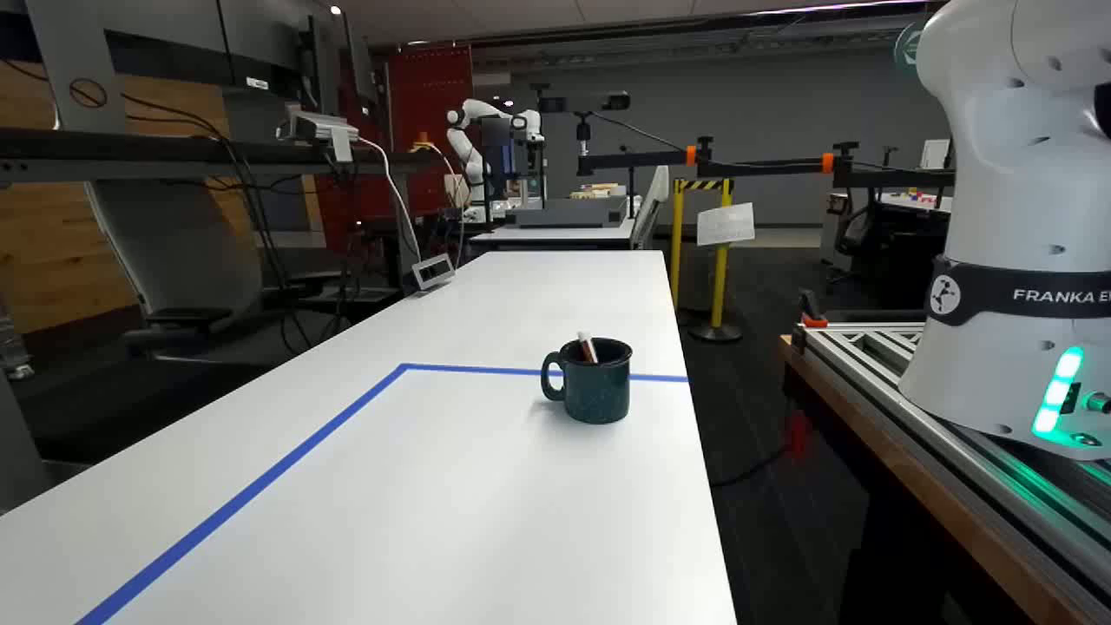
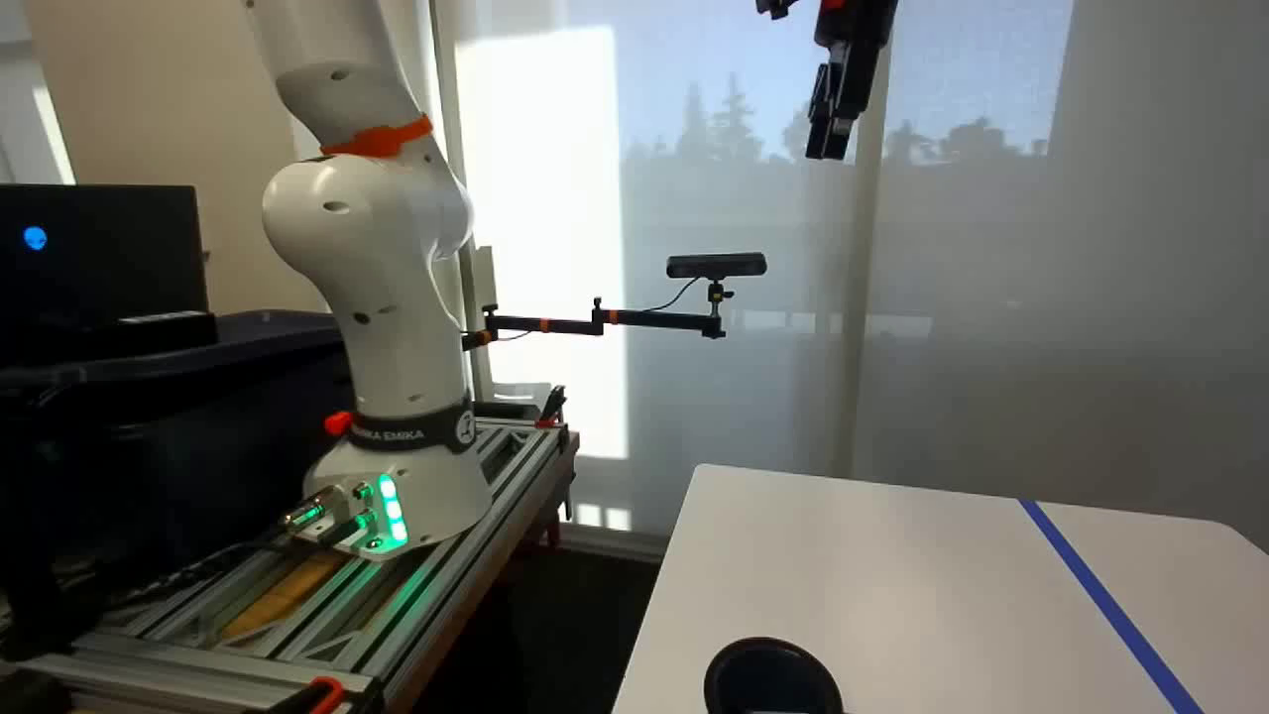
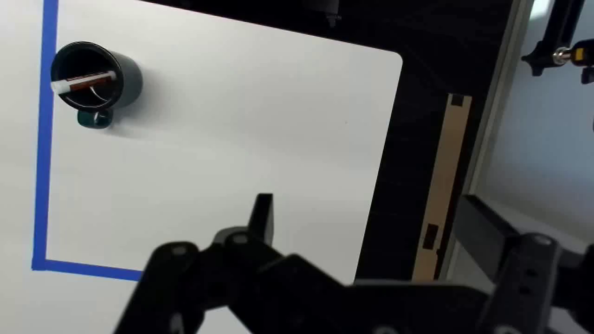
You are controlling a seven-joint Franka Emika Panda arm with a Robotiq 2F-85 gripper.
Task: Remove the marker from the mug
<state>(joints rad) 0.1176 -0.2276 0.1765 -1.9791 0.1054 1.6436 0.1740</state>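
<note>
Currently your gripper (image 3: 370, 214) hangs, jaws wide apart, high above the table (image 3: 255, 120), where the marker (image 3: 86, 82) leans inside the upright mug (image 3: 131, 82), one white end sticking out.

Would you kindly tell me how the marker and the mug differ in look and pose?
Colour: the marker is reddish-brown with pale ends; the mug is dark green. Shape: the marker is thin and stick-like, the mug squat and wide. Pose: the marker leans inside the mug, one end poking out; the mug stands upright on the table. Both are clear of the open gripper.
</note>
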